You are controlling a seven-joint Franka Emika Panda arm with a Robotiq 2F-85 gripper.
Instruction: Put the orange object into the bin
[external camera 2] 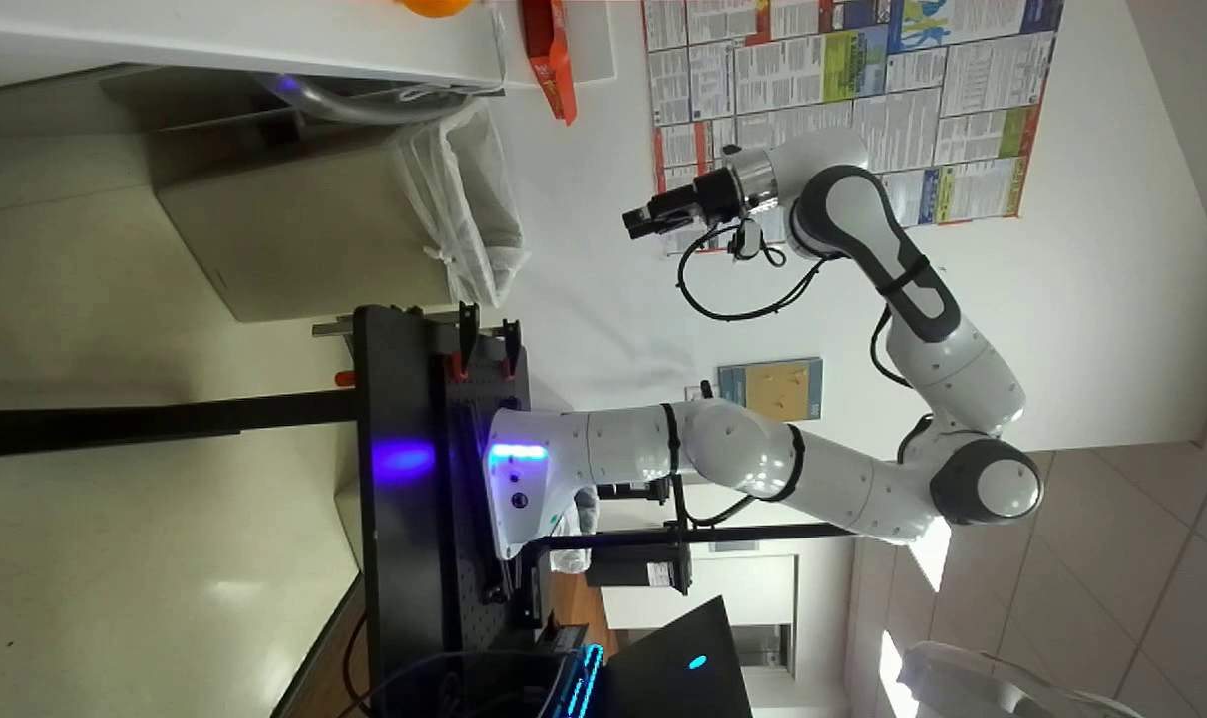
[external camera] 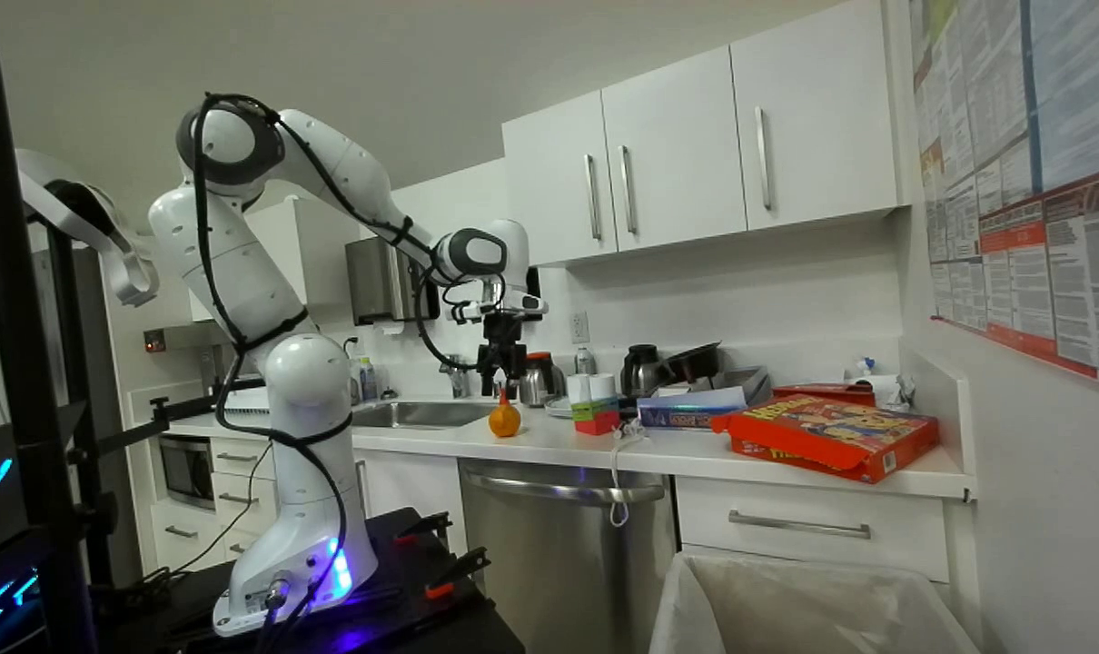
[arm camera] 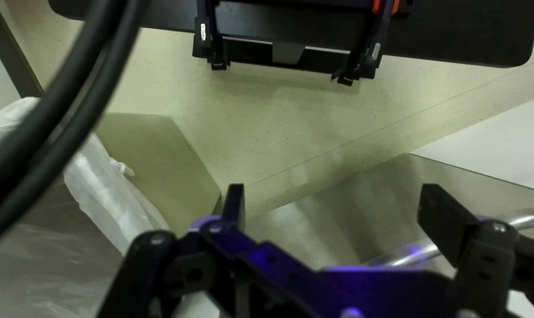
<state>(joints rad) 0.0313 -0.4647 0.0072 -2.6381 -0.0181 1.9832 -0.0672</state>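
Gripper (arm camera: 332,194) spread wide; the orange object (external camera: 504,421) stands on the counter (external camera: 554,442), long axis upright, narrow end up.

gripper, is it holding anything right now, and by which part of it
Nothing is held: in the wrist view the gripper stands open, nothing between its jaws. The orange object rests on the counter.

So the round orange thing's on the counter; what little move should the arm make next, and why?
Probably ease the open, empty pincer toward the orange object on the counter: the wrist view shows floor and a steel appliance front below, not the object.
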